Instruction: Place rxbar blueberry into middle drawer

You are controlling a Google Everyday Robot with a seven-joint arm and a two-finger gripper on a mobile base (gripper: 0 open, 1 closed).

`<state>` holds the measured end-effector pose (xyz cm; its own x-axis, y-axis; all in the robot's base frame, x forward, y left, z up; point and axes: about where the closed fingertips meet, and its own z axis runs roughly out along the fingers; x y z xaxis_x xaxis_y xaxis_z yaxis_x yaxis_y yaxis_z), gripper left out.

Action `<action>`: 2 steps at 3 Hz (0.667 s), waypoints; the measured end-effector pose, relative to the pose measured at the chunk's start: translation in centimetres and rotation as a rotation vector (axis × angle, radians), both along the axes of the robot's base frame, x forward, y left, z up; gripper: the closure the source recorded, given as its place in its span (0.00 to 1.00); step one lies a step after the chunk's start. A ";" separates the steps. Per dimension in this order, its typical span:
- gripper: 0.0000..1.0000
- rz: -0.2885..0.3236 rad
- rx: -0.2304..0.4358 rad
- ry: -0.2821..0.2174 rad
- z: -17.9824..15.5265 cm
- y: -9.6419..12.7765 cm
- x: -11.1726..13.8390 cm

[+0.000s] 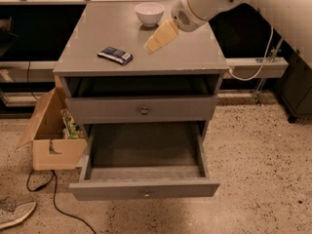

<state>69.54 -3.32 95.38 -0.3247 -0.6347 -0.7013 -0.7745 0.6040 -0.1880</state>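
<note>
Grey cabinet top (195, 52) bearing the rxbar blueberry (115, 55) at 8 o'clock of the gripper (153, 43), which hovers apparently empty, aperture indiscernible; best approach: descend squarely across the bar's narrow width, then carry it to the open middle drawer (112, 190) at 6 o'clock.

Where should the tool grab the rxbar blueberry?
Probably from straight above, pinching across its short width at mid-length: the rxbar blueberry lies flat and thin on the cabinet top, so only its long edges offer purchase. The tool hovers above the top, to the bar's right in view.
</note>
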 end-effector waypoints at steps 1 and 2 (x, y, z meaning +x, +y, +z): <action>0.00 -0.001 0.000 0.001 -0.1 0.0 0.0; 0.00 -0.013 0.038 0.029 -3.5 3.5 4.2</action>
